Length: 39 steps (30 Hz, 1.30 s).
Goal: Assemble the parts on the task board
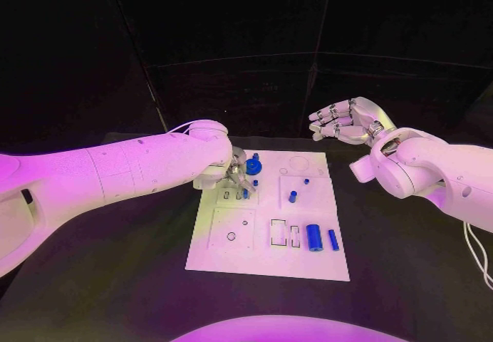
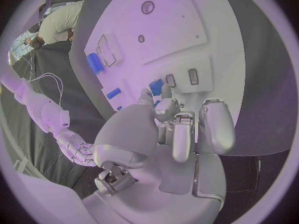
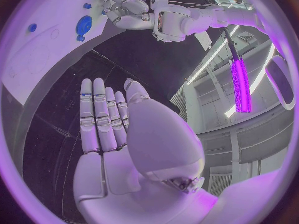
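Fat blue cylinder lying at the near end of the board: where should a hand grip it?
Pinch the fat blue cylinder across its middle, from above. It lies flat, long axis toward the robot. The thin blue rod sits close on one side, so fingers need care there. The right hand looks free.

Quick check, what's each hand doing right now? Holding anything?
Left hand: down on the task board among the blue parts; whether it grips one cannot be told.
Right hand: open, holding nothing, raised off the board.
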Tool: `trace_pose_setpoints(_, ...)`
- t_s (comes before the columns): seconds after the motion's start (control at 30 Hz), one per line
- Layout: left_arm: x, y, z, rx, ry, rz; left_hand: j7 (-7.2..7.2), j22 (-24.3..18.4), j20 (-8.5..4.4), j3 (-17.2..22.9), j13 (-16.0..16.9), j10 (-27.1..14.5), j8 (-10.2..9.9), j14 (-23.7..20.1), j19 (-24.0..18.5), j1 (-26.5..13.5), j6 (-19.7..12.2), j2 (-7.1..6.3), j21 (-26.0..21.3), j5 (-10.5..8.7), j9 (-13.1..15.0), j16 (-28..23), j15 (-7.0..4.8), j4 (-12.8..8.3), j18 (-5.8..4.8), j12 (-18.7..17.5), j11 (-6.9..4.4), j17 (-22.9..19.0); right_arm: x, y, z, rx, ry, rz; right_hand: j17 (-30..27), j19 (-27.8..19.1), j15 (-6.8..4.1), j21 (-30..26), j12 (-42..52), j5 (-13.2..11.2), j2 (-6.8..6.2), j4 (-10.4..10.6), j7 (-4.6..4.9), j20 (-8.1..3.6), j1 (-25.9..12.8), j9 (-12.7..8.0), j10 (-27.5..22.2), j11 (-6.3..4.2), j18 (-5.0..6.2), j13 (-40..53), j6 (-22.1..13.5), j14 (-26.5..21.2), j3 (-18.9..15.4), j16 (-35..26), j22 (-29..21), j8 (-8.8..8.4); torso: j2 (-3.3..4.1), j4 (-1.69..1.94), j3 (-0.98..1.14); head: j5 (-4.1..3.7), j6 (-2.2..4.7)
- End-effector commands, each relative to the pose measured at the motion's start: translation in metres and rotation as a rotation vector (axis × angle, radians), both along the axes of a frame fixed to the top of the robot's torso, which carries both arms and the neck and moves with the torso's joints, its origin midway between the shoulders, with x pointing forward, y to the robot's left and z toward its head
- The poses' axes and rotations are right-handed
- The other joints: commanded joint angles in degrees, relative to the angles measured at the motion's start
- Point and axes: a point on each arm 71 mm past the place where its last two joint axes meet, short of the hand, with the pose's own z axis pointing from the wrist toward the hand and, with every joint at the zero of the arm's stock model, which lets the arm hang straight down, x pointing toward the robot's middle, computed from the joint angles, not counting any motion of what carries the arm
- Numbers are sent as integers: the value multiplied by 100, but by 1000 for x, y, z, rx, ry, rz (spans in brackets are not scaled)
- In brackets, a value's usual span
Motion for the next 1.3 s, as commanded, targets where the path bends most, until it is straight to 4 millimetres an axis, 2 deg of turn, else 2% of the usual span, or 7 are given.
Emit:
trace_pose_setpoints(0.03, 0, -2, 0, -14, 14, -14, 7, 10, 9, 48, 5, -17, 39, 615, -40, 85, -40, 27, 21, -7, 20, 18, -20, -46, -48, 17, 13, 1509, 0, 1, 1, 6, 2, 13, -10, 51, 3, -39, -14, 29, -49, -2, 48, -8, 27, -5, 42, 2, 12, -16, -45, 42, 32, -28, -9, 32, 2, -5, 0, 1, -4)
trace_pose_setpoints(0.57, -2, -6, -2, -38, 63, -4, -3, 21, 11, 401, 23, -26, 44, 615, -68, 411, -118, 221, 16, -4, 100, 18, -24, -296, -42, 15, 3, 1509, 2, 1, 0, 1, 9, 10, -56, 50, 22, -115, -16, 39, -85, 8, 63, 5, -8, -7, 6, 21, 5, -110, -78, 30, 76, -99, -50, 46, -2, -1, 1, -16, -28)
trace_pose_setpoints(0.93, -2, -3, -3, -28, 86, 5, -57, 62, -31, 1161, -15, -99, -59, 615, -82, 1127, -213, 223, 28, 11, 95, 18, -74, -907, -42, -76, -54, 1509, 2, 1, 0, 0, 11, 11, -69, 52, 29, -139, -12, 40, -95, 14, 70, 11, -25, -7, -3, 28, 5, -138, -89, 29, 88, -119, -63, 50, 2, -5, -1, -23, -42)
trace_pose_setpoints(1.07, -1, -4, -3, -41, 80, 4, -16, 70, -17, 1796, -69, -131, -119, 615, -92, 1224, -254, 31, 21, 379, 94, 18, -54, -1200, -44, -166, -17, 1509, 2, 2, 0, 0, 11, 12, -74, 54, 32, -150, -9, 41, -99, 17, 73, 14, -34, -7, -7, 31, 4, -151, -95, 31, 93, -127, -69, 53, 1, -4, -3, -25, -44)
trace_pose_setpoints(1.23, -1, -4, -2, -76, 65, 14, 9, 93, 22, 2960, -122, -97, -95, 615, -101, 771, -269, -404, 11, 386, 184, 18, -8, -1412, -38, -232, 38, 1509, 3, 3, 0, 0, 12, 14, -78, 55, 34, -158, -6, 41, -102, 20, 76, 17, -43, -7, -10, 34, 4, -160, -99, 32, 96, -133, -73, 55, 6, 7, -3, -29, -41)
trace_pose_setpoints(1.27, -1, -4, -1, -81, 63, 15, 2, 97, 25, 3413, -135, -82, -65, 615, -104, 543, -279, -592, 2, 367, 236, 18, 9, -1481, -32, -243, 61, 1509, 3, 3, 0, 0, 12, 15, -78, 55, 34, -158, -6, 41, -102, 20, 76, 17, -43, -7, -10, 34, 4, -160, -99, 32, 96, -133, -73, 55, 5, 7, -3, -30, -39)
trace_pose_setpoints(1.3, -1, -3, -1, -89, 60, 18, 30, 100, 39, 3644, -134, -69, -36, 615, -104, 456, -267, -621, -1, 379, 269, 18, -15, -1511, -35, -240, 39, 1509, 3, 3, 0, 0, 12, 15, -79, 55, 34, -158, -6, 41, -102, 21, 76, 17, -43, -7, -10, 34, 4, -161, -99, 32, 97, -133, -73, 55, 5, 9, -4, -29, -42)
